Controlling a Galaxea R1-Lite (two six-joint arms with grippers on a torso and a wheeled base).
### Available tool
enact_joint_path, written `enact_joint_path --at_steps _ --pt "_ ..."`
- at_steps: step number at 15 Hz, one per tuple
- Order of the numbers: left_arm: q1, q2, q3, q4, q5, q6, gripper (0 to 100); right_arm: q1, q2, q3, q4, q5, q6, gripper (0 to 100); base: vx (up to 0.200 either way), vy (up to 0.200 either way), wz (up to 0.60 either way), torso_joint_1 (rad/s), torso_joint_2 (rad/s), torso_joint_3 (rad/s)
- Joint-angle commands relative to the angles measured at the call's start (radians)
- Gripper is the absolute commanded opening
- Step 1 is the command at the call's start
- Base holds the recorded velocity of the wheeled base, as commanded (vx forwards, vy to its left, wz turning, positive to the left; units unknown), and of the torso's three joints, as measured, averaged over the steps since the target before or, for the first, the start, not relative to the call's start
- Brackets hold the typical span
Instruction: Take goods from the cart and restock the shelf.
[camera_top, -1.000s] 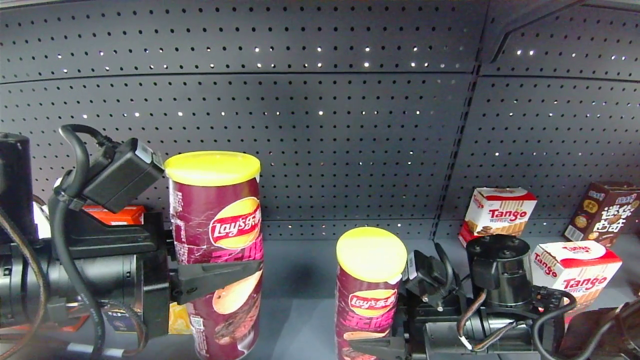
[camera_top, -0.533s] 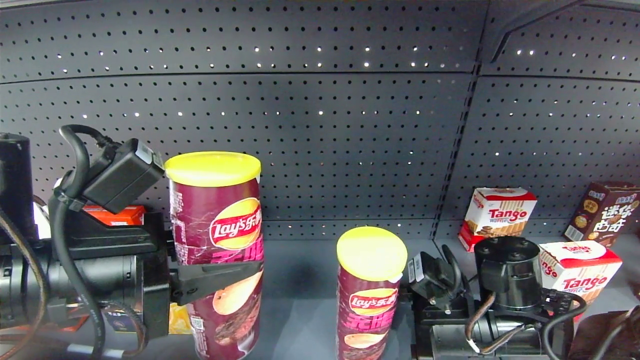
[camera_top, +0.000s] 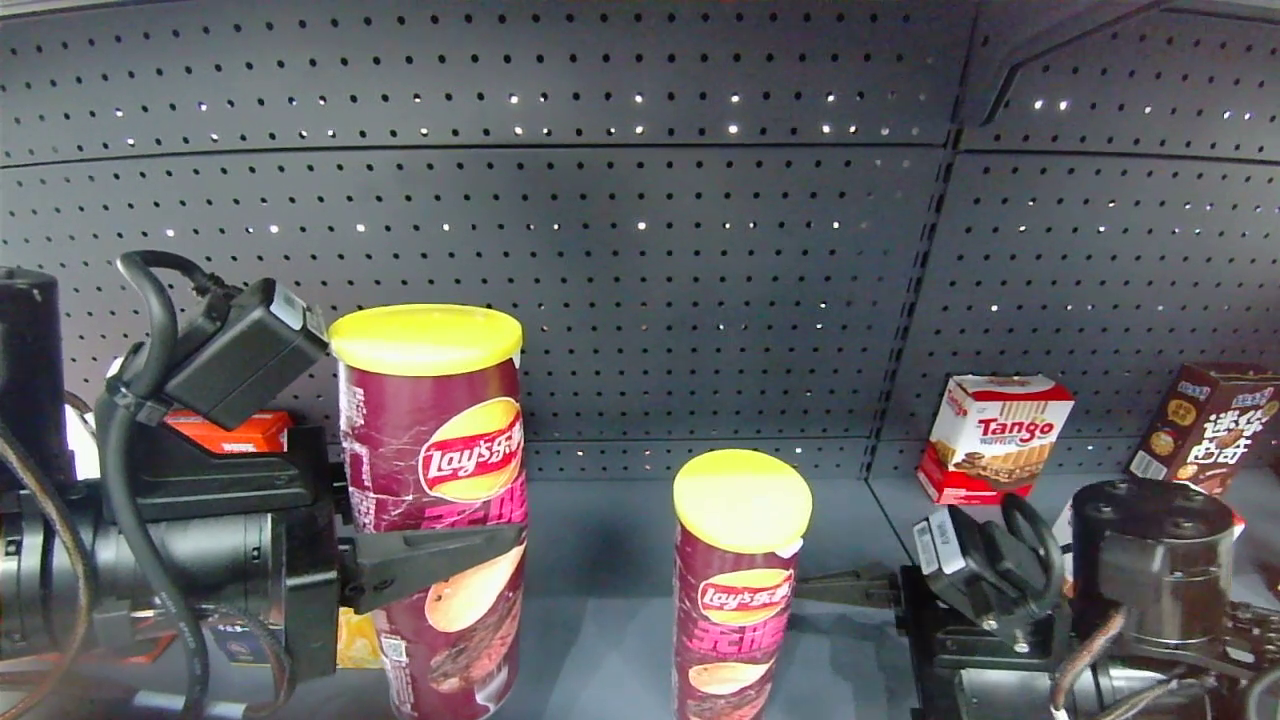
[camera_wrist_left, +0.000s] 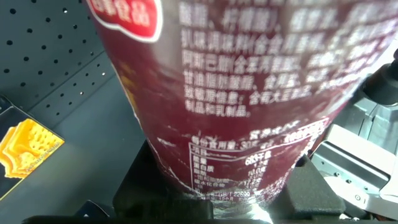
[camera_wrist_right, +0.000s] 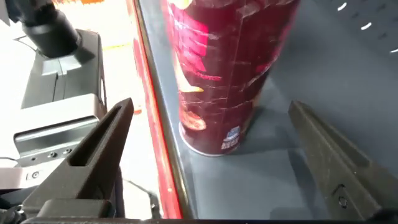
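Left gripper (camera_top: 440, 562) clenched on 1 maroon chip can (camera_top: 430, 450), yellow lid, upright at left; base cut off, so contact with shelf (camera_top: 600, 530) unclear. 2nd matching can (camera_top: 738, 600) stands on shelf at centre; right gripper (camera_wrist_right: 208, 115) released, fingers wide either side, not touching. Far right: white-and-red wafer box (camera_top: 995, 425), brown box (camera_top: 1205, 420). Small print on held can blurred

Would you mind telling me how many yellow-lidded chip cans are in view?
2. The held can sits upright in the left gripper, at left. The standing can rests on the shelf, centre, facing the open right gripper. More may be hidden below view.
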Motion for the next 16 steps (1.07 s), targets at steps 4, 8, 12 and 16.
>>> enact_joint_path --at_steps 4,8,12,16 --pt "0.002 -0.006 -0.001 -0.001 0.001 0.0 0 0.011 -0.384 -0.025 0.287 -0.158 -0.001 100 0.0 0.0 0.0 0.0 0.0 0.0" --pt "0.002 -0.007 -0.016 -0.001 0.002 -0.001 0 0.054 -0.701 -0.124 0.631 -0.42 -0.001 100 0.0 0.0 0.0 0.0 0.0 0.0" --pt "0.005 0.031 0.001 -0.146 -0.001 -0.011 0 -0.003 -1.078 -0.141 1.013 -0.786 0.003 100 0.0 0.0 0.0 0.0 0.0 0.0" --pt "0.007 0.077 -0.009 -0.169 -0.001 -0.02 0 -0.324 -1.336 -0.129 1.208 -0.794 0.035 100 0.0 0.0 0.0 0.0 0.0 0.0"
